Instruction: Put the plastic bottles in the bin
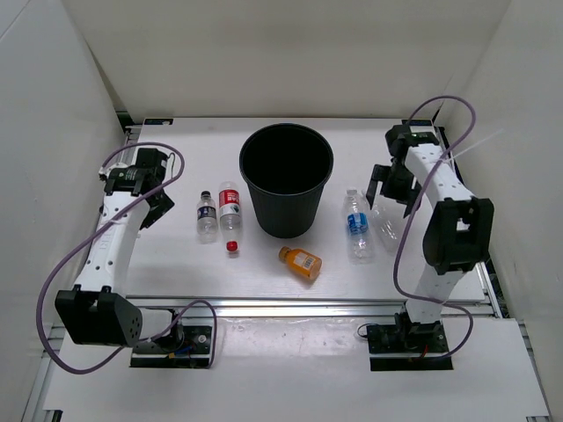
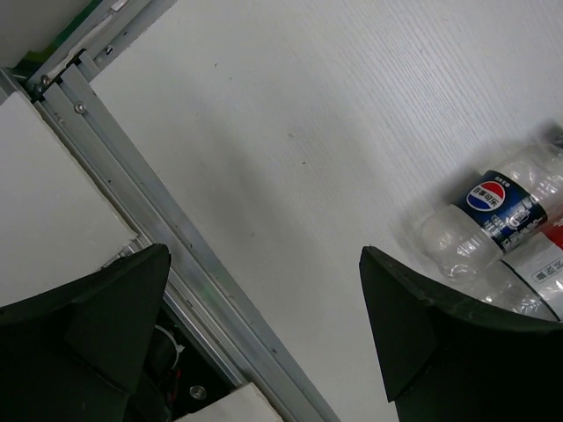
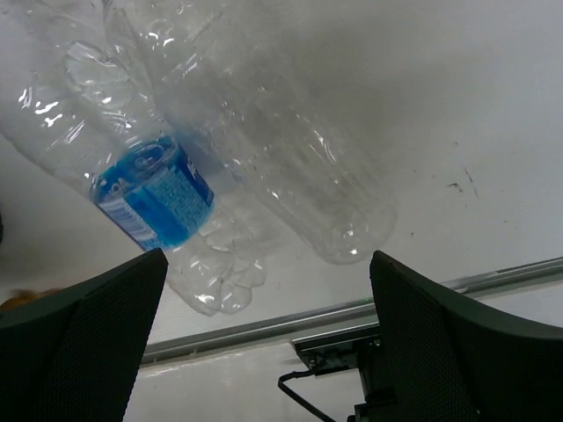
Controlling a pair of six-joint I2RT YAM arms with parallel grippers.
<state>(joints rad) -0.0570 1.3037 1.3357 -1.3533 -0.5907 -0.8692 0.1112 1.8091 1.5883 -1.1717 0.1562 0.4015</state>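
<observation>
The bin (image 1: 286,214), a big black bucket, stands upright at the table's centre back. Left of it lie a dark-labelled bottle (image 1: 207,216) (image 2: 501,205) and a red-labelled bottle (image 1: 230,209) (image 2: 538,274), side by side. An orange bottle (image 1: 301,262) lies in front of the bin. To the right lie a blue-labelled bottle (image 1: 357,225) (image 3: 155,197) and a clear unlabelled bottle (image 1: 386,226) (image 3: 295,154). My left gripper (image 1: 155,209) (image 2: 264,264) hangs open left of the dark-labelled bottle, holding nothing. My right gripper (image 1: 384,191) (image 3: 268,264) is open just above the two right-hand bottles, empty.
White walls enclose the table on the left, back and right. A metal rail (image 1: 308,305) (image 2: 176,237) (image 3: 290,318) runs along the table's near edge, with both arm bases in front of it. Purple cables (image 1: 400,246) loop beside each arm.
</observation>
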